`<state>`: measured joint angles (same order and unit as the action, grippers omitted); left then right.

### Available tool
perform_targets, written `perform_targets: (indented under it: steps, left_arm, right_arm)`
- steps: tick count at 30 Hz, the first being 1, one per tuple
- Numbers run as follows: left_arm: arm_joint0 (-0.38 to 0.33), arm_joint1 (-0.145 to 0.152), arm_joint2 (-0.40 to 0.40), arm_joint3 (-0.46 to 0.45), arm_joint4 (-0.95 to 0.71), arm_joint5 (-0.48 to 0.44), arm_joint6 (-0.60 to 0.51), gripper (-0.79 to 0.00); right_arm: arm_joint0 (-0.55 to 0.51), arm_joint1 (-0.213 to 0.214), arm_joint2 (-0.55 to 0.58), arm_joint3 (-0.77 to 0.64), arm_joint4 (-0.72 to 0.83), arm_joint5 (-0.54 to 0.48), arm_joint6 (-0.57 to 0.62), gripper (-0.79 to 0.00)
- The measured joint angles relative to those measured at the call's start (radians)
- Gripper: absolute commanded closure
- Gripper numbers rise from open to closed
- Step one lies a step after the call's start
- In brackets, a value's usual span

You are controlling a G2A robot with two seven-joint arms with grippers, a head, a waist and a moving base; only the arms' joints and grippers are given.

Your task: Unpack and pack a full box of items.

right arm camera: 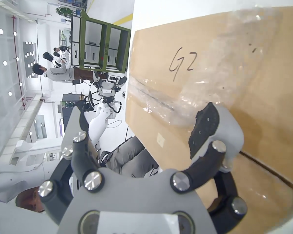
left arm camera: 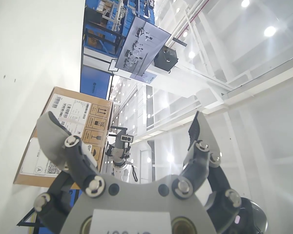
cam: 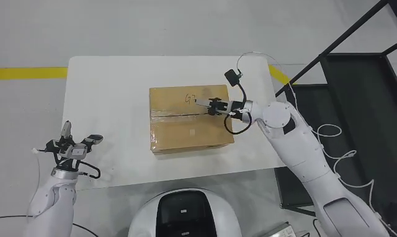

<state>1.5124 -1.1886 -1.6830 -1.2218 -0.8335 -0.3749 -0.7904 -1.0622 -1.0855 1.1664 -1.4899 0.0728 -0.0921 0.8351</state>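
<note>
Box [cam: 189, 119] of brown cardboard sits shut at the middle of the table [cam: 105, 88], well in from every edge. Its flaps meet in a seam [cam: 180, 113] that runs from its left side to its right. You can read one handwritten mark [right arm camera: 183, 64] on the top, "G2", on the far flap just beyond the seam. Clear tape [right arm camera: 158, 98] lies wrinkled along the seam and spreads over part of that flap. On the box side facing the left arm you see a white label [left arm camera: 70, 113] with barcodes and a column of handling symbols [left arm camera: 96, 132] beside it. A second label [left arm camera: 42, 157] with a square code is further along the same side. The small print on them is too fine to read.

Your right gripper [right arm camera: 139, 125] hangs over the box top near its right edge, at the seam, jaws spread and holding nothing. One pad [right arm camera: 204, 130] is down by the tape, though you cannot tell whether it touches. Your left gripper [left arm camera: 123, 122] is at the table's left edge toward the front corner, well apart from the box, jaws likewise spread wide and empty.
</note>
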Motion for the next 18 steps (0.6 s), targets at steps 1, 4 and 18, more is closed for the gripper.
perform_targets:
  steps: [1, 4, 18]
  left_arm:
    - [-0.001, 0.0, 0.0, 0.001, 0.0, 0.0, 0.001, -0.785]
    - [-0.004, -0.001, 0.0, 0.005, 0.002, 0.002, 0.003, -0.785]
    - [-0.001, -0.006, 0.007, 0.02, -0.004, 0.002, 0.007, -0.785]
  right_arm:
    - [-0.012, 0.004, 0.017, -0.005, 0.0, 0.0, -0.002, -0.785]
    - [-0.052, 0.016, 0.076, -0.018, 0.008, 0.001, -0.01, -0.785]
    - [-0.022, 0.003, -0.005, -0.155, 0.019, 0.025, 0.025, -0.785]
